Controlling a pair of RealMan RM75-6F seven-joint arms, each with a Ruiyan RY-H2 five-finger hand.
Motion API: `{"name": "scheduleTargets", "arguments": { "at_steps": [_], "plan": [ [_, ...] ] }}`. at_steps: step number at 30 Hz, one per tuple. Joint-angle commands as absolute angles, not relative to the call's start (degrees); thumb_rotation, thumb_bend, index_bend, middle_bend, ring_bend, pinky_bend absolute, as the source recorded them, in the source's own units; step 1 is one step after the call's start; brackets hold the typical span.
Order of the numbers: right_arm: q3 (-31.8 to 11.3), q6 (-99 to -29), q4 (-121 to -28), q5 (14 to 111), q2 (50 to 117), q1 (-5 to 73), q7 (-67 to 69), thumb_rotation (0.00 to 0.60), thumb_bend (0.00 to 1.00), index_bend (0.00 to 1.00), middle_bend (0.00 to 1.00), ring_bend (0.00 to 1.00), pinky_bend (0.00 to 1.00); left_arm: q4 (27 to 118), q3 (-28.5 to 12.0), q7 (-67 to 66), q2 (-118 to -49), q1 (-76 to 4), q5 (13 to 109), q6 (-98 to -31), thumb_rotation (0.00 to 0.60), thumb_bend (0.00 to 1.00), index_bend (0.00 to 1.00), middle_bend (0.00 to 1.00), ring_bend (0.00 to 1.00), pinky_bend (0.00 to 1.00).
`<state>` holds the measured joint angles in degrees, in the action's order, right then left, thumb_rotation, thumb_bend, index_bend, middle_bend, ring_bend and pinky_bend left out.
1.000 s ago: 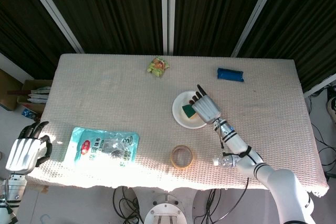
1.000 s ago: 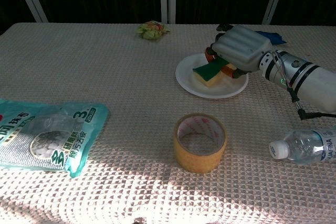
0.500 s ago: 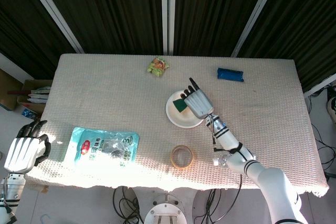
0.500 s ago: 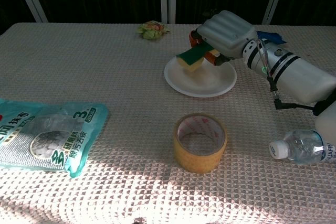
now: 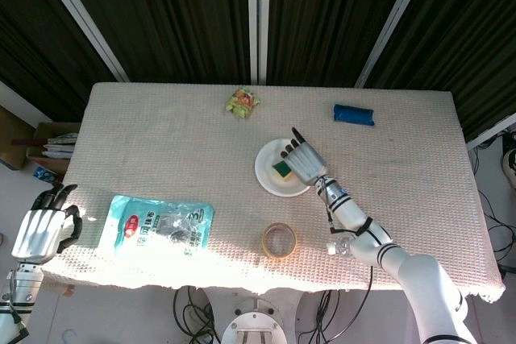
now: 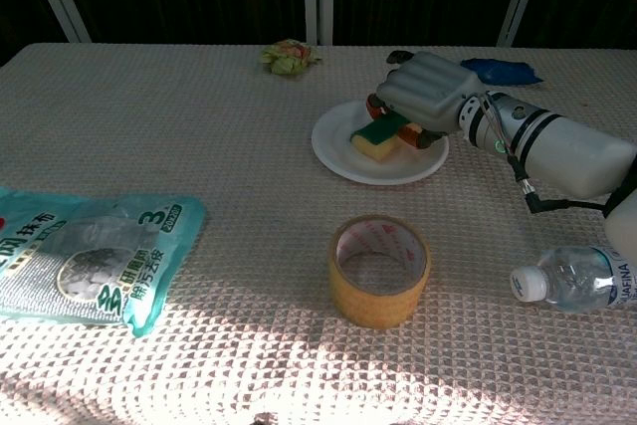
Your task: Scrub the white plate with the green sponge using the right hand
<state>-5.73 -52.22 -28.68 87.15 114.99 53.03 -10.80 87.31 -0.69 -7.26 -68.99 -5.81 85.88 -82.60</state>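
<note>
- Scrubbing under way, judging by the layout: right hand point(image 6: 430, 97) over the white plate point(image 6: 343, 157), fingers curled down around the green sponge point(image 6: 378, 135).
- Sponge resting on the plate's inner surface, green face up, yellow body below, held at its far end.
- Plate lying flat on the woven table cover point(image 5: 161, 130), right of centre, near the roll of tape point(image 6: 380, 270).
- Likely left to do: more strokes across the plate; cannot tell from these pictures how much of the surface is covered, and no soiling visible either way.
- Left hand point(image 5: 44, 230) off the table's near-left corner, fingers partly curled, holding nothing.
- Head view only: the left hand, the whole tabletop, the right forearm's line from the near edge to the plate.
- Chest view only: the sponge's yellow underside and its contact with the plate, the water bottle point(image 6: 577, 280) lying on its side at lower right.
</note>
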Motion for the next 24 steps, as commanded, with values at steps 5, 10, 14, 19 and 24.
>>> {"name": "scheduleTargets", "arguments": {
  "at_steps": [5,10,14,19,24],
  "plan": [
    [-8.44,-49.42,-22.13,85.15,119.55,57.46,-10.88,0.600,0.44,0.81,0.50,0.31,0.08,86.89,-0.59,-6.87,-68.96,-5.60,85.78,-82.73,0.600,0.05,0.23,0.14,0.11,0.17],
    [-8.83,-52.82,-22.13,85.19,119.26,57.49,-9.18,0.600,0.44,0.81,0.50,0.31,0.08,86.42,-0.50,-6.29,-69.06,-5.23,86.04,-83.45,0.600,0.05,0.23,0.14,0.11,0.17],
    [-9.22,-55.11,-23.35,84.79,117.92,56.56,-9.28,0.600,0.44,0.81,0.50,0.31,0.08,86.03,-0.56,-5.89,-69.24,-5.16,86.03,-83.59,0.600,0.05,0.23,0.14,0.11,0.17],
    [-10.27,-53.18,-23.21,83.32,117.97,57.30,-10.66,0.600,0.44,0.81,0.50,0.31,0.07,85.91,-0.32,-5.73,-69.47,-5.30,86.61,-83.50,0.600,0.05,0.23,0.14,0.11,0.17],
    [-10.55,-47.81,-19.78,82.22,120.51,59.54,-11.91,0.600,0.44,0.81,0.50,0.31,0.07,85.79,-0.26,-5.63,-69.50,-5.33,86.25,-83.03,0.600,0.05,0.23,0.14,0.11,0.17]
  ]
}}
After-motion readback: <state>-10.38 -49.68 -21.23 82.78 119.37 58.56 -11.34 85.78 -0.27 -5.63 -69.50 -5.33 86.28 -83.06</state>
